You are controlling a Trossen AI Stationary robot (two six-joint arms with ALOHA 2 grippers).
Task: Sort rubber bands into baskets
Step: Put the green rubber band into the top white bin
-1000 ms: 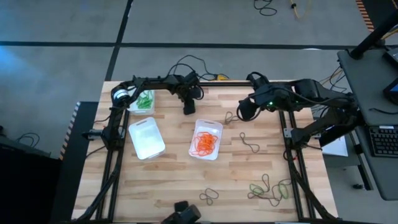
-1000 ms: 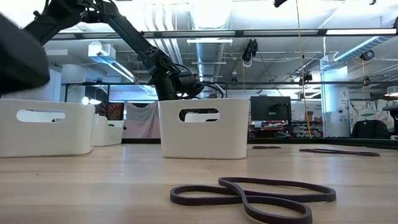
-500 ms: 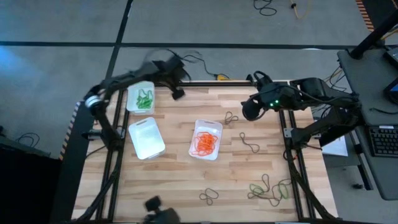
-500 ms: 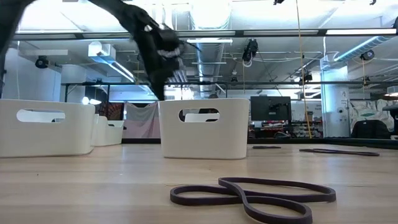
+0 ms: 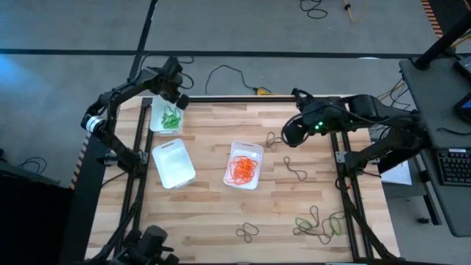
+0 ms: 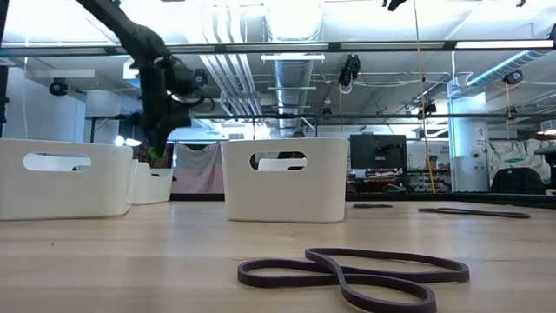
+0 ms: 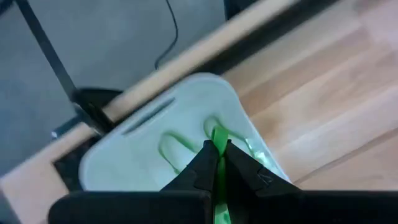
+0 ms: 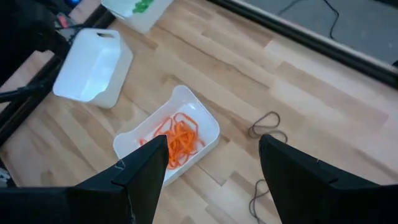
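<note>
Three white baskets stand on the wooden table: one at the far left with green rubber bands, an empty one, and one with orange bands. My left gripper hovers over the green basket's far right corner, shut on a green rubber band. My right gripper is open and empty above the table's far right part, near a loose dark band; its wrist view shows the orange basket below. My left gripper pinches a green rubber band between its two fingertips. A short piece of the band sticks out past the tips. The fingers point down from above. The band is lifted clear above the green basket.
Loose dark bands lie at the table's right middle and near edge, the latter close in the low view. A tangle of green and dark bands lies at the near right. Black cables run along the far edge.
My left gripper has swung from the table's far middle toward the left and far edge, and now stands over the basket with the green bands. My right gripper has stayed about where it was.
</note>
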